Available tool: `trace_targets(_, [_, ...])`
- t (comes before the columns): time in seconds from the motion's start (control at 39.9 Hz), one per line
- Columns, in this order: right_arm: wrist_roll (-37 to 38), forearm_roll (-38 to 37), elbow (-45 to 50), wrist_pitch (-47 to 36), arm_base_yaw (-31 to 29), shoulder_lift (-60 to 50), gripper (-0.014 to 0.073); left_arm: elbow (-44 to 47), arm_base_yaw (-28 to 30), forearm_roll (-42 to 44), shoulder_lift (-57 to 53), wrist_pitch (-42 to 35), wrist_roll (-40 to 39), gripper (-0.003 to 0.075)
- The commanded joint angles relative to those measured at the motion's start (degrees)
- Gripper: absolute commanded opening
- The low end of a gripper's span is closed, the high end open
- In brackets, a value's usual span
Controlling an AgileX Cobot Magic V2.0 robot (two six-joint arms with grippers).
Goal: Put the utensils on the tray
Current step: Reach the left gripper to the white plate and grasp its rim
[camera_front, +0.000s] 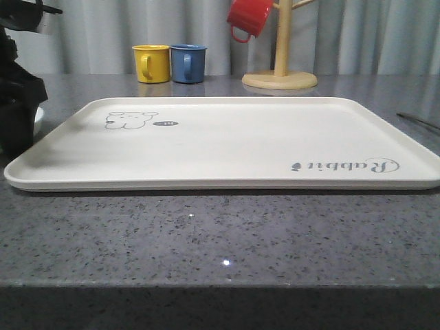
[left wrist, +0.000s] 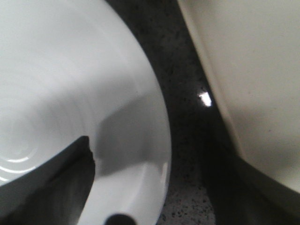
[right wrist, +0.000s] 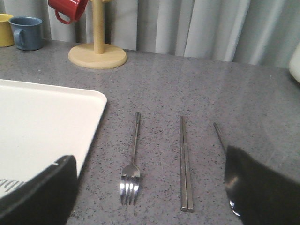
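The cream tray point(camera_front: 227, 144) lies in the middle of the table with nothing on it. The white plate point(left wrist: 70, 79) sits on the counter just left of the tray point(left wrist: 253, 70). My left gripper point(left wrist: 159, 154) is low over the plate's rim and open, one dark finger point(left wrist: 47, 187) above the plate's inside. To the right of the tray point(right wrist: 47, 117) lie the fork point(right wrist: 133, 159), the chopsticks point(right wrist: 185, 164) and the spoon point(right wrist: 219, 136), its bowl hidden behind a finger. My right gripper point(right wrist: 150, 197) hovers open, near the fork's tines.
Yellow mug point(camera_front: 151, 63) and blue mug point(camera_front: 188, 63) stand behind the tray. A red mug point(camera_front: 249, 17) hangs on a wooden mug tree point(camera_front: 280, 69) at the back. My left arm point(camera_front: 17, 103) stands at the tray's left end.
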Motion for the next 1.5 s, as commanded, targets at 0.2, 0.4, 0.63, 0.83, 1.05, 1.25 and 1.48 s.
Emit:
trace_targets(0.2, [-0.44,-0.85,-2.14,-5.01,-0.35,0.99,0.0655,-1.57,0.41,-0.55,-1.58,-0.61,1.16,0.0281])
trace_targets(0.4, [-0.44,-0.85,-2.14,-5.01,-0.35,0.99,0.0655,-1.57,0.41,-0.55,-1.58,-0.61,1.72,0.0048])
trace_targets(0.63, [-0.44,-0.85,-2.14,-5.01,-0.35,0.99,0.0655,-1.69,0.41,-0.67,-1.80,-2.32,2.47,-0.0018])
trace_targets(0.83, [-0.44,-0.85,-2.14,-5.01,-0.35,0.99,0.0655,-6.60,0.41,-0.67,-4.85,1.80,2.47,-0.0018])
trace_targets(1.05, [-0.44,-0.85,-2.14,-5.01,-0.35,0.99,0.0655,-19.05,-3.66,-0.78,-6.25,12.06,2.47,-0.0018])
trace_targets(1.25, [-0.44,-0.85,-2.14,-5.01,-0.35,0.99,0.0655,-23.46,-14.57,-1.01,-5.35,11.84,2.47,-0.0018])
trace_targets(1.48, [-0.44,-0.85,-2.14,-5.01,-0.35,0.99,0.0655,-24.45,-26.38,-1.01,1.09,7.83,2.47,-0.0018])
